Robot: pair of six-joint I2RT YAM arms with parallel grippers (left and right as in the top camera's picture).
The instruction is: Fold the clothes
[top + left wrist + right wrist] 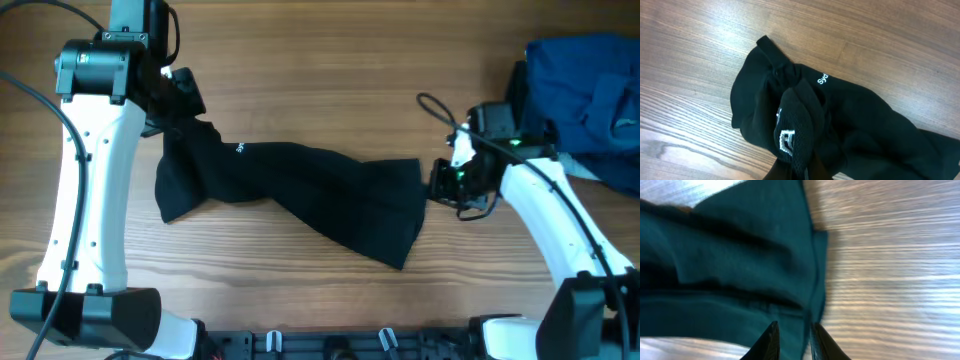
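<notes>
Overhead: one black garment [300, 185] stretched across the table [330, 60] between two grippers, one blue heap [585, 85] far right. Left gripper [183, 95], arm reaching far, pinches the lifted left end; right gripper [437, 182], elbow bent, sits at the right edge. Left wrist: cloth bunched in closed jaws. Right wrist: fingers [771, 340] narrowly parted over the hem; cannot tell if gripped.

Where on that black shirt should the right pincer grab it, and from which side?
Probably the right edge of the black shirt, coming in low from the right. That edge lies thin and flat on the table, facing the right pincer, and the left pincer grips the bunched opposite end.
</notes>
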